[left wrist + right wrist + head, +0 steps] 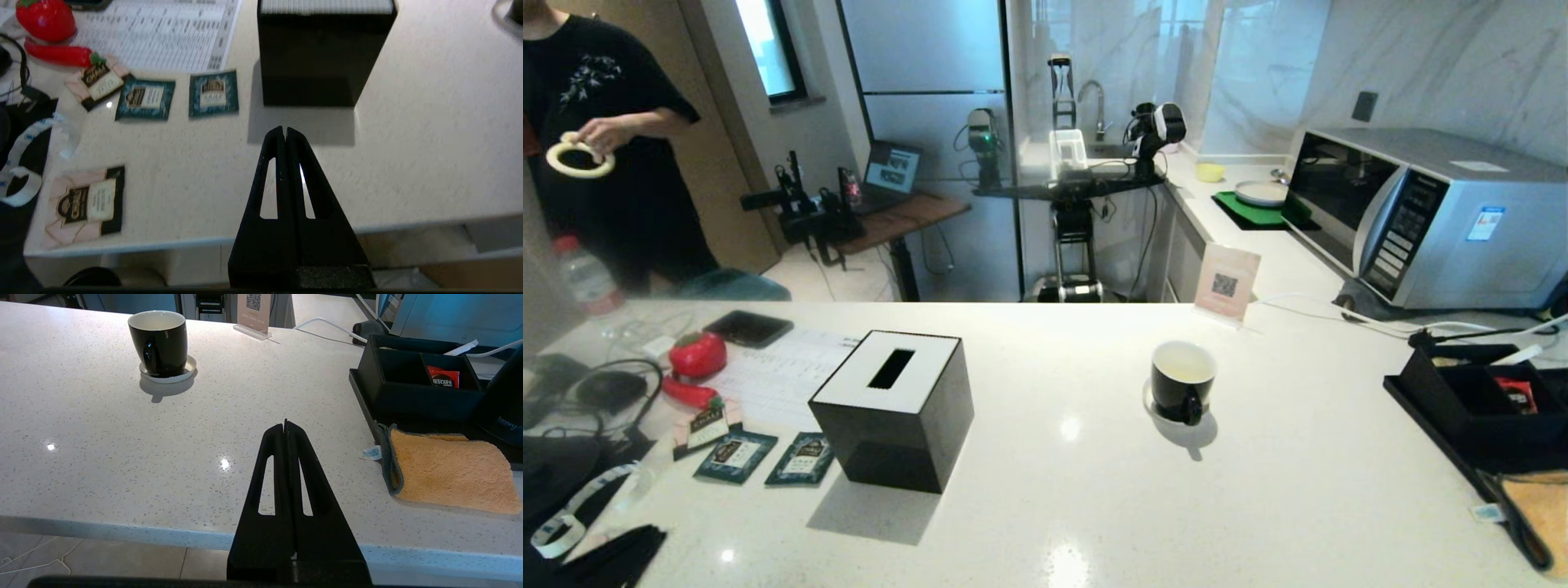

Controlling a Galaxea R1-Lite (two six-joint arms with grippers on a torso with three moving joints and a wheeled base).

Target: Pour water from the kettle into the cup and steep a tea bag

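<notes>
The cup (1183,381) is a small glossy black mug with a white inside and one small handle, which points toward the robot. It stands upright on a small white saucer (1203,426) on the white speckled tabletop (1094,506), a little right of the middle. Whether there is liquid in it I cannot tell.

At the right edge, only a dark curved side of the kettle (504,404) shows, standing on a black tray (363,400) behind an orange cloth (449,469).

Left of the cup, well apart, stands a black cube tissue box (894,408) with a white top. Flat teal sachets (768,459) lie beside it.

The left hand (284,131) is closed and empty – it hangs over the near edge of the tabletop, in front of the tissue box. The right hand (285,425) is closed too, holds nothing, and points at the tabletop between cup and cloth.
</notes>
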